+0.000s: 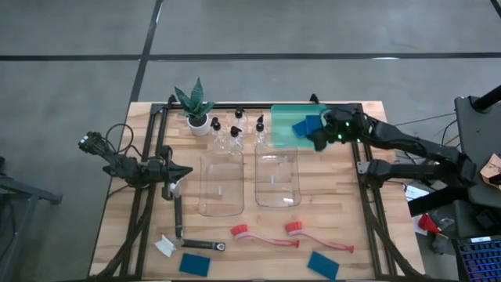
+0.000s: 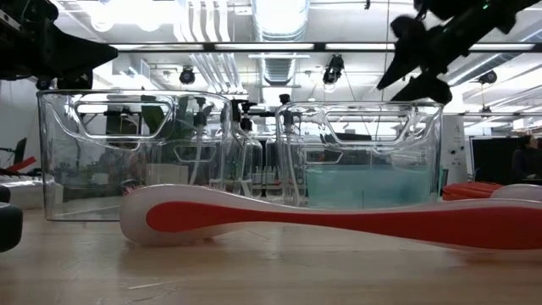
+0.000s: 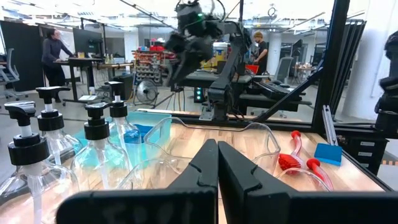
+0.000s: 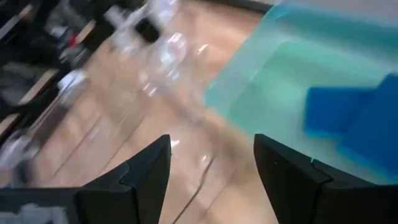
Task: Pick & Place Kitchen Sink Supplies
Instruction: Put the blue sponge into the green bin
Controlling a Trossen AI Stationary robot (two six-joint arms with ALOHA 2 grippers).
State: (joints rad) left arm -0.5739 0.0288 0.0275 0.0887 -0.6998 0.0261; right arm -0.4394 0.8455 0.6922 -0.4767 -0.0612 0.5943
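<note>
Right gripper (image 1: 321, 138) hangs over the green tray (image 1: 282, 129) with its fingers spread and nothing between them; in its wrist view the open jaws look down on the tray wall and on two blue sponges (image 4: 354, 121) that lie inside the tray. The left gripper (image 1: 182, 171) waits beside the left clear bin (image 1: 221, 185), its fingers pressed together and empty. As I judge it, the task is only at its beginning. The two sponges in the tray (image 1: 307, 125) seem to be placed already, but most supplies are not yet sorted. Two more sponges lie in front of the bins, one (image 1: 195, 263) toward the left arm's side and one (image 1: 322, 265) toward the right arm's side. Two red brushes (image 1: 264, 236) lie between them, just in front of the bins, and one black-handled brush (image 1: 178, 227) with a white head lies near the left sponge. The clear bottles (image 1: 236, 136) stand in a group behind the left bin, beside the plant (image 1: 196, 106). Both bins (image 1: 276, 178) look empty from above. Some things are hard to make out. The right wrist view is blurred, so the bottles there are only vague shapes. In the low view a red brush (image 2: 279, 219) fills the front and hides the table behind it, and the tray shows only as a green tint through the bin (image 2: 360, 157). I cannot count the bottles surely from above, because they overlap, and I see two black-handled brushes.
</note>
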